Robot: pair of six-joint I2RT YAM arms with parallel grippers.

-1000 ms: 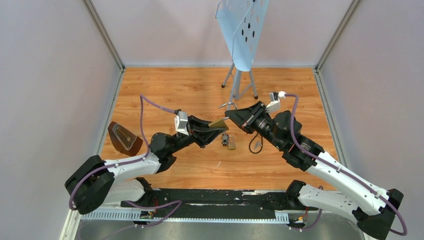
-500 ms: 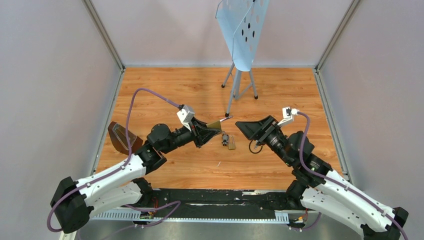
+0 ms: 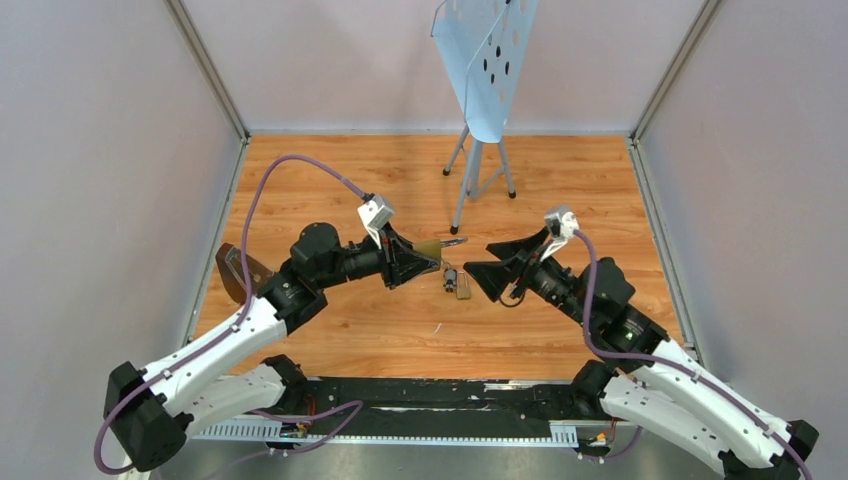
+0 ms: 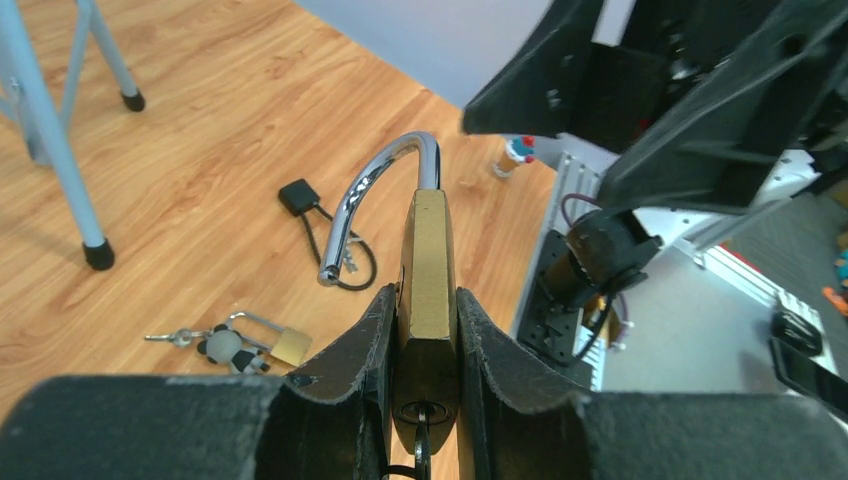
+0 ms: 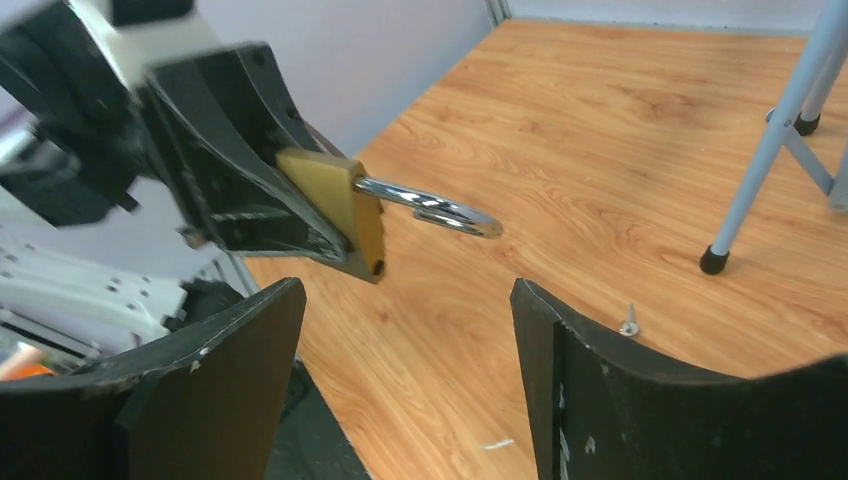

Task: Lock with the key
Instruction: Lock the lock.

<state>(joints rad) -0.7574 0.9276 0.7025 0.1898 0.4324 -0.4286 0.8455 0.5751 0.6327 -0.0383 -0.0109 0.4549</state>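
Left gripper, fingers clamped on the brass padlock; what looks like the key sits in its keyhole at the near end, between those fingers, and the shackle stands open. Beyond, on the wooden floor: a small padlock with keys and a black fob on a cord loop. Right gripper opposite, jaws wide apart, holding nothing.

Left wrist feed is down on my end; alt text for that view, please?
The left claw clamps a brass padlock by its body, its silver shackle swung open over the wooden surface. Beyond lie a smaller padlock with keys and a black fob; the right claw stands open at upper right.
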